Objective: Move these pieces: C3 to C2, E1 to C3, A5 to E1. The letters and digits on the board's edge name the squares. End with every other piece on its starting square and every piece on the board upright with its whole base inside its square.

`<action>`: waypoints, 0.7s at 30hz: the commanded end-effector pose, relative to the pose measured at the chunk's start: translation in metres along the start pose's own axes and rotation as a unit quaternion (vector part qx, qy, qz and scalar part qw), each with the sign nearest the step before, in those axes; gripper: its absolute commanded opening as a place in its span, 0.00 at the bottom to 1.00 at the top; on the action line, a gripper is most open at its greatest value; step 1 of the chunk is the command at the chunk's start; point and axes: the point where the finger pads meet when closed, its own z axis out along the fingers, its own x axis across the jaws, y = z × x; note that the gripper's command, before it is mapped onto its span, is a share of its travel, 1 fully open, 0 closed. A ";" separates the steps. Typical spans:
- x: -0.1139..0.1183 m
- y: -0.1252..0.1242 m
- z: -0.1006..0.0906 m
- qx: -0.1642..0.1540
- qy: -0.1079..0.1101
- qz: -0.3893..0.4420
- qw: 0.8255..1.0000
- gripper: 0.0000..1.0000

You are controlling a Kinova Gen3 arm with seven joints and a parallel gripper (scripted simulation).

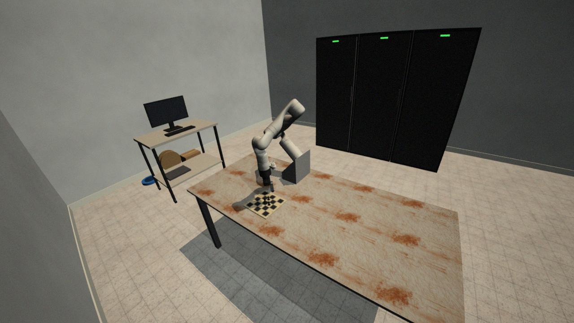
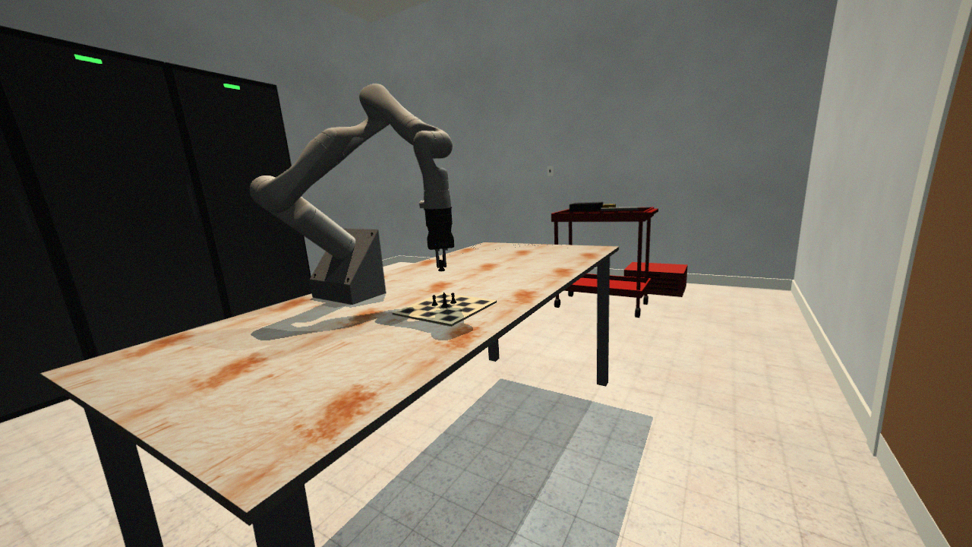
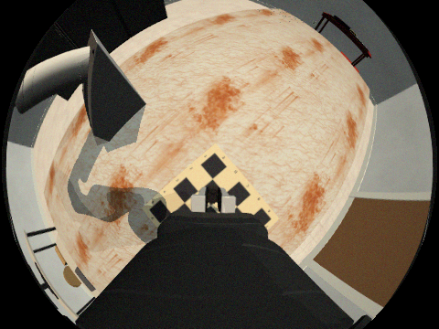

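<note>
My gripper (image 1: 271, 188) (image 2: 440, 260) (image 3: 212, 196) is shut on a dark chess piece (image 2: 440, 267) (image 3: 213, 193), which hangs from the fingertips high above the board. The small chequered board (image 1: 265, 216) (image 2: 453, 322) (image 3: 215, 148) lies on the table. Three dark pieces stand upright and close together on it: left piece (image 2: 433, 299), middle piece (image 2: 444, 299), right piece (image 2: 453, 298). They look like a cluster in the top view. In the wrist view the gripper hides much of the board and the standing pieces. The edge labels are too small to tell the squares' names.
The arm's grey wedge base (image 1: 302, 166) (image 2: 349, 279) (image 3: 112, 96) stands on the rust-stained table (image 1: 361, 249) (image 2: 272, 408) beyond the board. A desk with a monitor (image 1: 166, 111) and a red cart (image 2: 604, 215) stand away from the table.
</note>
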 end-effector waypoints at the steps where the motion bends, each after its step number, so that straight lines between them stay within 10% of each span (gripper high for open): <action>1: -0.001 -0.038 -0.003 -0.021 0.003 0.011 1.000 0.00; 21: -0.003 -0.046 0.001 -0.022 0.003 0.019 1.000 0.00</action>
